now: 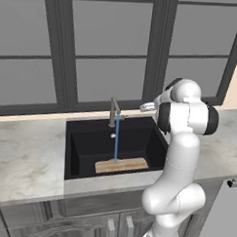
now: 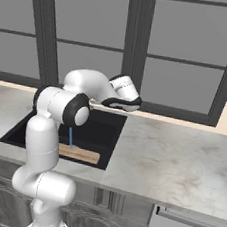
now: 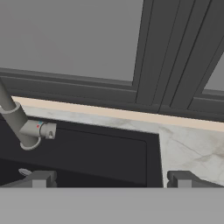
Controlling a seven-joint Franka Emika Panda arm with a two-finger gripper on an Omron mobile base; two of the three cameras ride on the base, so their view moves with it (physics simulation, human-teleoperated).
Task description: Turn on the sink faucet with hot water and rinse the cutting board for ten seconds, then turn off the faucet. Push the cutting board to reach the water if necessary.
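Board: cutting board [image 1: 121,165] lies flat on the sink [image 1: 80,153] floor, centre frame, water [image 1: 116,140] landing on it.
Handling: I judge it stiff, wet, slippery; push an edge.
Faucet [image 1: 113,113]: running; lever [image 3: 43,130] mid-left in my hand view.
Claw [image 3: 109,178]: fingers wide apart, holding nothing.

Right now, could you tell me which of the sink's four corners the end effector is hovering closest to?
The back right corner of the sink, by the window. The end effector hangs there; the faucet stands further left.
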